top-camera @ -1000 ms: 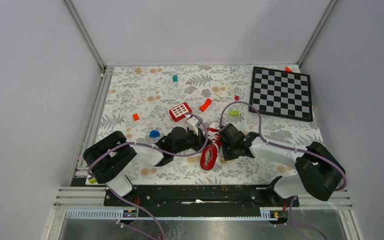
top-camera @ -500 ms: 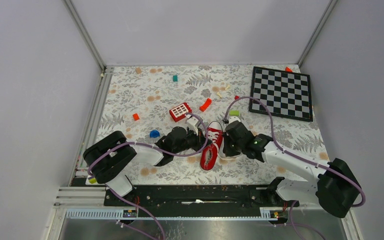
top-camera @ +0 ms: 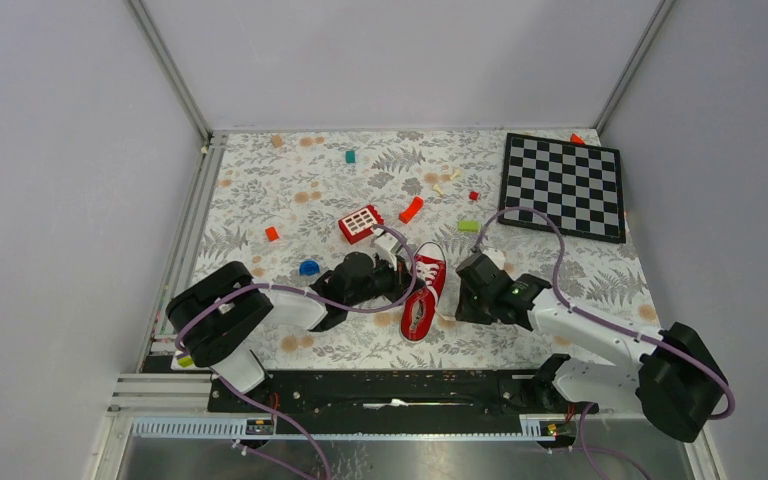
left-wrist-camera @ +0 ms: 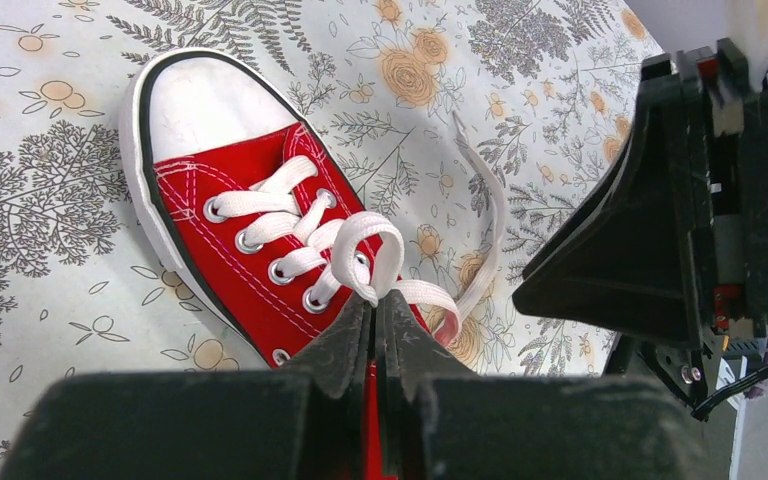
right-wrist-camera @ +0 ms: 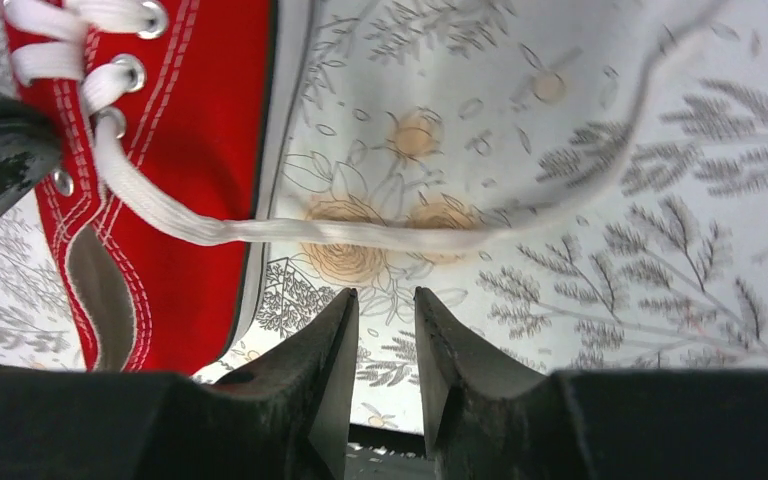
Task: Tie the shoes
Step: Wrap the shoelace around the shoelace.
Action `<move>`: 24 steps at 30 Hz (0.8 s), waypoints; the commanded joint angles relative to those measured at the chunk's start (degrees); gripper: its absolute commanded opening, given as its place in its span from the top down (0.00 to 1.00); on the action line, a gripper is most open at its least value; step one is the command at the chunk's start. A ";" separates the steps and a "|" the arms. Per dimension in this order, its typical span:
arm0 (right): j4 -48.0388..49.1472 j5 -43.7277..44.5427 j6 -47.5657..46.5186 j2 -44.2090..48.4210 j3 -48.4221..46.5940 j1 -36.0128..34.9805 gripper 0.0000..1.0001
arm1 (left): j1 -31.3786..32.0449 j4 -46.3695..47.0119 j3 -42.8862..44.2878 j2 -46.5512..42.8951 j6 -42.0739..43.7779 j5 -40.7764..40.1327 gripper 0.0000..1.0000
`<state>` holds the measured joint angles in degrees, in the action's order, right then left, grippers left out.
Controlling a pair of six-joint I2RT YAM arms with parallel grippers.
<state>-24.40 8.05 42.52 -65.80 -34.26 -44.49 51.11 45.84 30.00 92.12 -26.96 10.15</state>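
The left tool (left-wrist-camera: pixel 375 303) is clenched on the base of 1 lace loop (left-wrist-camera: pixel 368 232), likely pinning it upright so a knot can form around it. The red sneaker (left-wrist-camera: pixel 215 185) lies mid-surface (top-camera: pixel 290 190) between both arms, toe pointing away from them. The right tool (right-wrist-camera: pixel 380 298) stands parted and empty, just short of the free lace end (right-wrist-camera: pixel 390 238) trailing across the surface. No brand or writing is readable.

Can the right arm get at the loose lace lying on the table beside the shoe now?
Probably yes. The loose lace lies on the table just ahead of the right end effector, open and empty, with nothing between them.
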 commanded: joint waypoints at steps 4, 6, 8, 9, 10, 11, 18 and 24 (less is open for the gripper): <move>-7.47 4.07 20.09 4.79 0.69 1.40 0.64 | 0.06 1.89 1.86 -0.45 0.49 3.40 1.00; -7.87 4.93 23.43 5.12 1.49 1.69 0.64 | 0.06 2.05 1.75 -0.53 0.59 3.41 1.00; -7.63 5.05 26.36 4.96 2.33 2.21 0.60 | 0.04 2.49 1.65 -0.60 0.52 3.48 1.00; -7.55 4.96 27.44 4.65 2.64 2.49 0.60 | 0.07 2.61 1.64 -0.54 0.51 3.56 1.00; -7.45 4.83 28.44 4.37 3.01 2.72 0.59 | 0.04 2.78 1.64 -0.51 0.42 3.81 1.00; -7.23 4.83 29.30 4.09 3.42 2.93 0.56 | 0.04 2.97 1.72 -0.44 0.51 4.06 1.00; -2.41 4.32 32.70 1.81 6.31 4.77 0.53 | 0.11 3.27 2.41 0.45 0.87 6.97 1.00; 1.44 4.25 32.47 -1.32 7.02 6.84 0.55 | 0.11 3.65 1.86 0.09 1.29 7.21 1.00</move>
<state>-25.87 10.83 73.30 -64.82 -28.01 -39.05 50.89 45.87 30.30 92.12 -26.57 14.33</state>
